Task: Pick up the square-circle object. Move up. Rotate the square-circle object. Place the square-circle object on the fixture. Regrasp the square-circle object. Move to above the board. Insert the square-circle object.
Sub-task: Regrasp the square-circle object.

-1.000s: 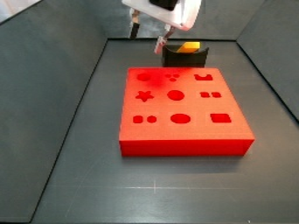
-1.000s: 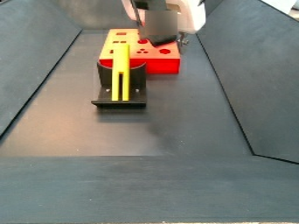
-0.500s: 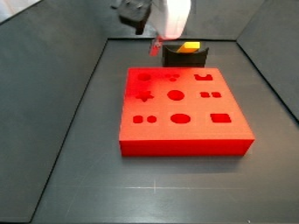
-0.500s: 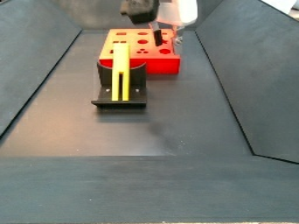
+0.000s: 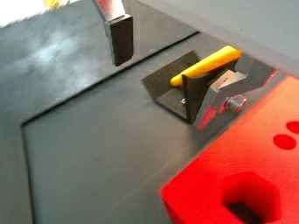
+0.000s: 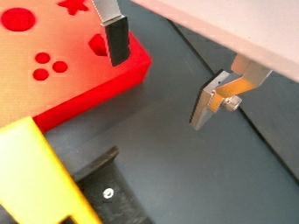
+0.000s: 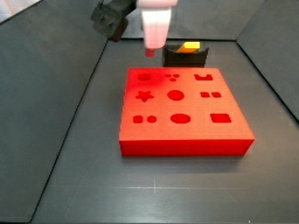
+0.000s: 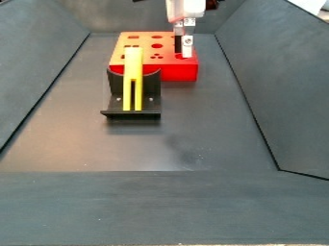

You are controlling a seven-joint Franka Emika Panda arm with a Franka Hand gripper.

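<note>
Peg (image 8: 133, 79) looks light and stiff on the fixture (image 8: 131, 100); our gripper (image 6: 163, 74) jaws hang apart, empty; we should pinch its middle.

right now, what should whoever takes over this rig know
Gripper: open, empty, up above the far end of the board.
Square-circle object: yellow peg lying on the fixture, in front of the board in a side view.
Done: peg picked up, rotated and placed on the fixture, judging by how it lies.
Left: regrasp, move above the board, insert.
</note>
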